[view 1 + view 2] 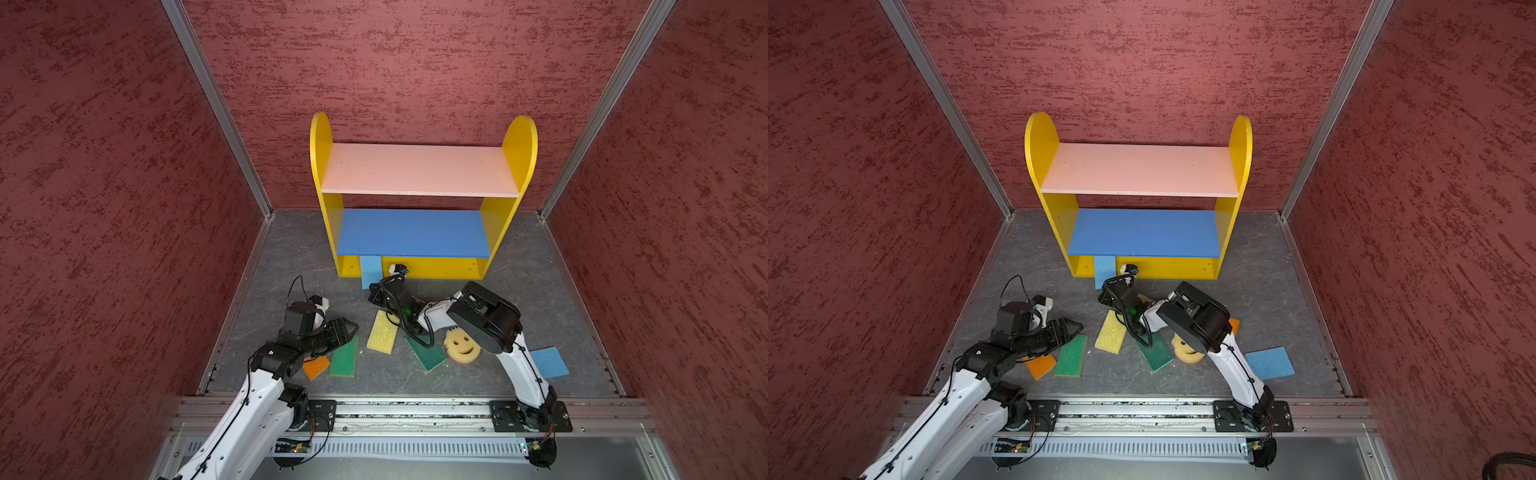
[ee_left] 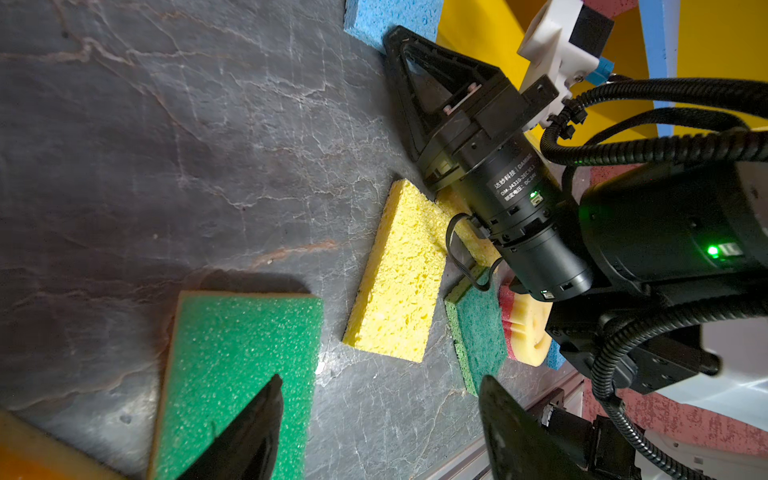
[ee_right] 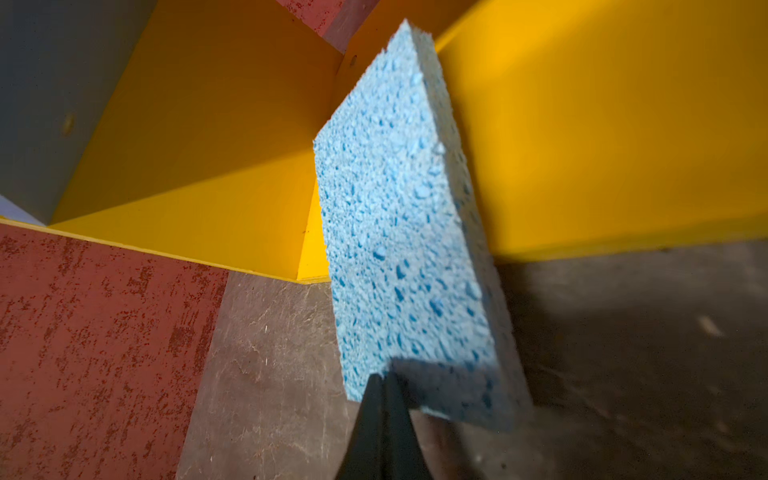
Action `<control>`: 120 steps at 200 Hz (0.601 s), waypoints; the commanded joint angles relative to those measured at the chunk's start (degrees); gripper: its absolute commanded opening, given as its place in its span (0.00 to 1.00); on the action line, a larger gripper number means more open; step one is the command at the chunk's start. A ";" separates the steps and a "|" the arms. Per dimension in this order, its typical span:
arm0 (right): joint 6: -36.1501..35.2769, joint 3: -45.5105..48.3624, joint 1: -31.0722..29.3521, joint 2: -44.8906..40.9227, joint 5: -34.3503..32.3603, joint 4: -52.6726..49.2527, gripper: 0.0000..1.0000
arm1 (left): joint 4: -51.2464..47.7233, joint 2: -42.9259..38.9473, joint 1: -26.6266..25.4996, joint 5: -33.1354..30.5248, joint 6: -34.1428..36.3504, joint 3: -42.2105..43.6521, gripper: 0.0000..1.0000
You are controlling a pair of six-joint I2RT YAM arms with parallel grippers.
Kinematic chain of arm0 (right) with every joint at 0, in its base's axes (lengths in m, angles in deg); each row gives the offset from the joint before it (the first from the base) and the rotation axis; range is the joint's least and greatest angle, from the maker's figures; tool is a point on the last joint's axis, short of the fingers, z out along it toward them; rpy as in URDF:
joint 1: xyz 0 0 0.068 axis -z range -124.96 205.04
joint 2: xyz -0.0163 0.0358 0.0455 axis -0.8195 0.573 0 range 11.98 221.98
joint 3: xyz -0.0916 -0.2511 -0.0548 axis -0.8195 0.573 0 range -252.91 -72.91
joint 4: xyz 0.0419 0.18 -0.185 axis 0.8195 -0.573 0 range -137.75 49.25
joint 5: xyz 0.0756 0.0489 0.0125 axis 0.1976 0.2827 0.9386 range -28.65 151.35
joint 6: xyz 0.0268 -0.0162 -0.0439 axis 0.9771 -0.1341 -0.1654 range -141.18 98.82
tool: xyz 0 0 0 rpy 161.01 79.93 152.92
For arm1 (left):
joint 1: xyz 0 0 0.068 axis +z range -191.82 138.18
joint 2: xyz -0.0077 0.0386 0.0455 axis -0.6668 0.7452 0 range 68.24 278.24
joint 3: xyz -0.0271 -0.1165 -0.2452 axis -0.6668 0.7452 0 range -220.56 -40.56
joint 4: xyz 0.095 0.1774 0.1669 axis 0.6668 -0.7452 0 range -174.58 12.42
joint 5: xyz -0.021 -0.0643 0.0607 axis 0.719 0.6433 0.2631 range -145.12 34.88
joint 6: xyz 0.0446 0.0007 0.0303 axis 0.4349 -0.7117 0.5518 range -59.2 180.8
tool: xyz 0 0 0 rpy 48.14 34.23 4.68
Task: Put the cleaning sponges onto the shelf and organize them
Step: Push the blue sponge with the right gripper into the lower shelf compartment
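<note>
- At the lowest tier of the shelf [image 1: 496,232], right gripper [image 3: 382,384] is shut against one end of the blue sponge [image 3: 399,249]; catching the front edge could twist it askew.
- Nearby, left gripper [image 2: 380,380] gapes empty over a green sponge [image 2: 241,353].

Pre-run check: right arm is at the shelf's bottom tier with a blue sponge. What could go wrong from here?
1. The right gripper is shut against one end of the blue sponge, not holding it. Part of it overhangs the base of the shelf, so left here it may tip out.
2. Its wrist camera sits close to the front edge of the blue middle board; pushing deeper may knock it.
</note>
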State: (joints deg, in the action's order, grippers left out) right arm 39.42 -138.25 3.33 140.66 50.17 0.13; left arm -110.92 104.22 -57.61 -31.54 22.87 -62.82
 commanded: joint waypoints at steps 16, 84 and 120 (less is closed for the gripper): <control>3.53 2.14 -0.92 0.98 -3.07 -2.04 0.00 | 0.08 -0.87 -0.20 0.16 0.13 0.55 0.74; -0.60 4.44 -2.37 -2.60 -3.72 -0.98 0.00 | 0.38 -0.61 -0.14 0.16 0.05 0.34 0.73; -0.49 5.84 -3.06 -4.23 -3.96 -3.03 0.00 | 0.40 -0.61 -0.20 0.07 0.05 0.50 0.74</control>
State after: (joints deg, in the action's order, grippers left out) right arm 38.11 -133.59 0.84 137.84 47.97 0.74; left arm -110.96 103.81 -57.61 -31.54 22.74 -62.82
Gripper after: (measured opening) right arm 0.041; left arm 0.736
